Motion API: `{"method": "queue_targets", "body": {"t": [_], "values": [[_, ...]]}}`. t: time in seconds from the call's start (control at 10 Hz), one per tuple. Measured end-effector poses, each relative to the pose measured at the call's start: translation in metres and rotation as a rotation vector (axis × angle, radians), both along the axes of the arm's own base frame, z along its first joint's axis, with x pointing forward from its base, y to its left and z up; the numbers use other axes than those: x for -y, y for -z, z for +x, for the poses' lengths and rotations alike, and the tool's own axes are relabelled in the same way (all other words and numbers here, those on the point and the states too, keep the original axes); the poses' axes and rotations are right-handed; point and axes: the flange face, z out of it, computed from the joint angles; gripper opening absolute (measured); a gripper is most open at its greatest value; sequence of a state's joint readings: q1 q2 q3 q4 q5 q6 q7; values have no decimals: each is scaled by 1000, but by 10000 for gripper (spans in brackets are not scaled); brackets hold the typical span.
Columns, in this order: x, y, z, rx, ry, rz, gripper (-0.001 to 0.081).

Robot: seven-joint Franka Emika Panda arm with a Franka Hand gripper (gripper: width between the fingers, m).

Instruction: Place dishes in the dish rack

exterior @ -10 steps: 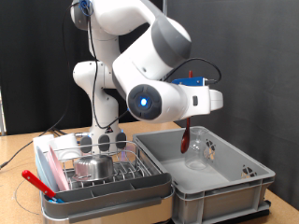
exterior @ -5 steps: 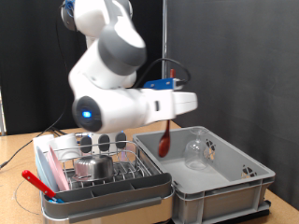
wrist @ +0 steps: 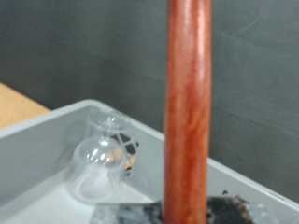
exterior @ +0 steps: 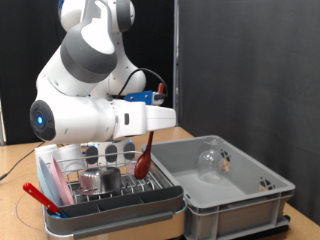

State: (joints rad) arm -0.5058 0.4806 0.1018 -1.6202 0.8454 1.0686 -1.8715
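My gripper [exterior: 150, 131] is shut on a thin red utensil [exterior: 144, 158], which hangs down over the right end of the dish rack [exterior: 150, 186] in the exterior view. In the wrist view the red utensil [wrist: 187, 112] runs through the middle of the picture. A pink plate [exterior: 60, 182] stands on edge at the rack's left side. A small steel cup [exterior: 100, 179] sits upside down in its middle. A clear glass [exterior: 210, 163] lies in the grey bin [exterior: 230, 205], and it also shows in the wrist view [wrist: 98, 166].
The grey plastic bin stands directly right of the rack. A red-handled utensil leans at the rack's front left corner. The wooden table [exterior: 14, 160] carries a cable at the left. A black curtain fills the background.
The arm has swung to the exterior view's left with the red utensil, from above the grey bin to above the right end of the dish rack. The glass stays in the bin.
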Motion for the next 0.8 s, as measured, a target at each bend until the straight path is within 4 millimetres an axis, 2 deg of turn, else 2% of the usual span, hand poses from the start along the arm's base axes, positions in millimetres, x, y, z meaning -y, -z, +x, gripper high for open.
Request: {"method": "queue_targets", "body": {"t": [0.2, 0.5, 0.8], "values": [[4, 4, 5, 49, -53, -17, 75], [-6, 7, 15, 69, -110, -1, 75], [-10, 23, 23, 50, -120, 16, 75]]}}
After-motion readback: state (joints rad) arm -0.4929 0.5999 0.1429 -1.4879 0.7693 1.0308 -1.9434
